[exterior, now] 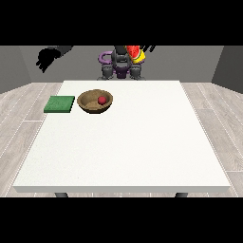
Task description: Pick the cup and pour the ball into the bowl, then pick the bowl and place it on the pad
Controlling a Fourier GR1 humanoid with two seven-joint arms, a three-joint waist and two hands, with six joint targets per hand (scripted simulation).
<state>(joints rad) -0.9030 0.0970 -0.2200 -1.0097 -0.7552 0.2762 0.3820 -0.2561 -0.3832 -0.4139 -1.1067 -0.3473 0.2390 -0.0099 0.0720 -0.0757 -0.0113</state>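
White table (142, 156): wooden bowl (95, 102) held red ball (102, 99); green pad (60, 104) lay just beside it.
Hand at the view's right (142, 51) clasped raised cup (136, 53); hand at the view's left (47, 58) hung aloft, fingers indistinct.

Bare test room, lab-like. Plain grey walls (19, 66), pale plank floor (28, 102), nothing domestic about it. One large white table (123, 142) on dark legs fills the middle, a humanoid robot (121, 64) stationed behind it (small, at the far edge). Below the hand at the view's left (47, 58), only staged props lie on the table: a green pad (60, 104) and a wooden bowl (89, 105).
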